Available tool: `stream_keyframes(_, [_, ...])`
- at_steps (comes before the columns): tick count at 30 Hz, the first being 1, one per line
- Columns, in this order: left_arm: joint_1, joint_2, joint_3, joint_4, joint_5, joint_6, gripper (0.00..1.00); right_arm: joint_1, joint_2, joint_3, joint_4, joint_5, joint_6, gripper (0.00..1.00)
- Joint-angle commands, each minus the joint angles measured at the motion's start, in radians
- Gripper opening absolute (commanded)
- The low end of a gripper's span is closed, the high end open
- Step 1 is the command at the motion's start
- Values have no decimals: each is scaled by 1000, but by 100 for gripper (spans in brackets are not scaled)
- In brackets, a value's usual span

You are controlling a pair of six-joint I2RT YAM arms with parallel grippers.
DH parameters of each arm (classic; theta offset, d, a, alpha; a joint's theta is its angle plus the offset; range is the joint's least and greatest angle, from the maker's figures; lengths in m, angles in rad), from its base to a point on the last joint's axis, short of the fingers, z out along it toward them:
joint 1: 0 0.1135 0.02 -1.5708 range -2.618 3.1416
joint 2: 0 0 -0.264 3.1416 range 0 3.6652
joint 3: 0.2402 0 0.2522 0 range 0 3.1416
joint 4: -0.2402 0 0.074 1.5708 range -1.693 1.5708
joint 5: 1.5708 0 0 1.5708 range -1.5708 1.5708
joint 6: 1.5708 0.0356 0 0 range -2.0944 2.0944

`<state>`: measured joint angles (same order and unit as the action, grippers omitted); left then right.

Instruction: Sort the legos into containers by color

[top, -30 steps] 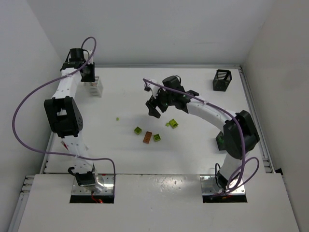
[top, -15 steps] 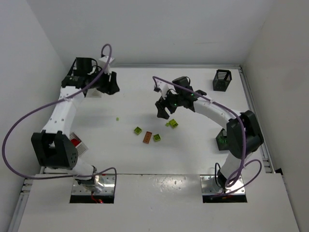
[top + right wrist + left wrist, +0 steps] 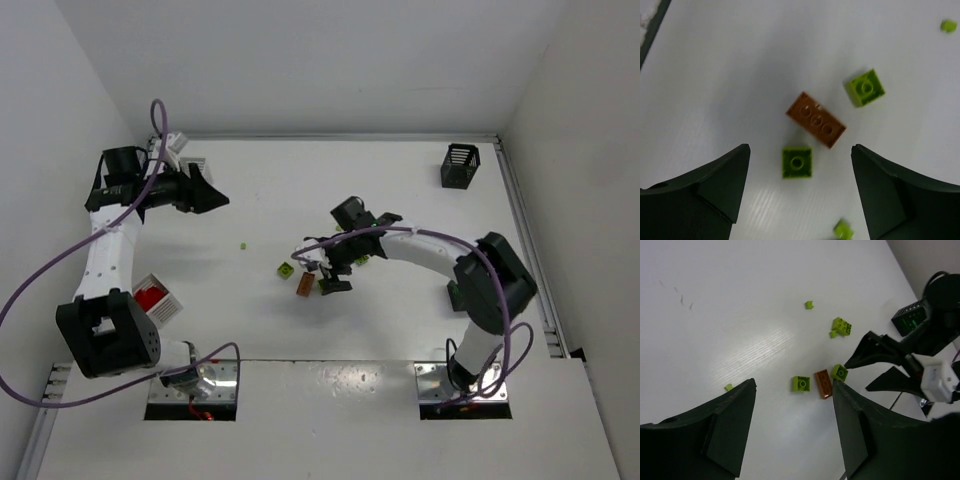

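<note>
The right gripper (image 3: 799,148) hangs spread and empty. A green brick (image 3: 797,162) lies just between its fingertips, the brown brick (image 3: 816,120) just ahead, long axis slanted across the jaw line. The left gripper (image 3: 214,198), also spread and empty, is well apart, so the right arm is nearer.

The right fingers (image 3: 705,195) run off the lower edge of their wrist view, so their roots are unseen. Low between them a small yellow-green lego (image 3: 842,229) is blurred, and a tiny bit (image 3: 948,25) far beyond the fingertips is too soft to make out. The left fingers (image 3: 725,435) are cut off by the bottom edge too. From above, the right gripper (image 3: 328,276) covers the green brick (image 3: 797,161) between its fingers. The right arm's elbow, well behind them, hides most of a dark basket (image 3: 454,292). The left arm overlaps a white basket (image 3: 194,162) behind its fingers.
</note>
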<state>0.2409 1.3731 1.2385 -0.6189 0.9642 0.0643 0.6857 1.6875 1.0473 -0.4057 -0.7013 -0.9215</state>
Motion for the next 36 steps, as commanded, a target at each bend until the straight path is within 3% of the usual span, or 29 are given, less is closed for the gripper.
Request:
stream_keyframes(1, [57,-46,-13,41,172,-32,68,60,101,141,-7,-92,-226,82])
stream_keyframes(5, [112,-69,-36,41,197,-41,71,95,251,284,-134,-92,-351,82])
stream_keyframes(10, [162,-98,-47,5,229,-23,71,107,372,385,-260,-73,-382,79])
stream_keyframes(21, [198,-68,-47,-41,278,42,71,97,325,306,-234,-46,-382,78])
stream_keyframes(36, [198,-22,-28,-59,278,71,72,48,485,411,-239,51,-372,78])
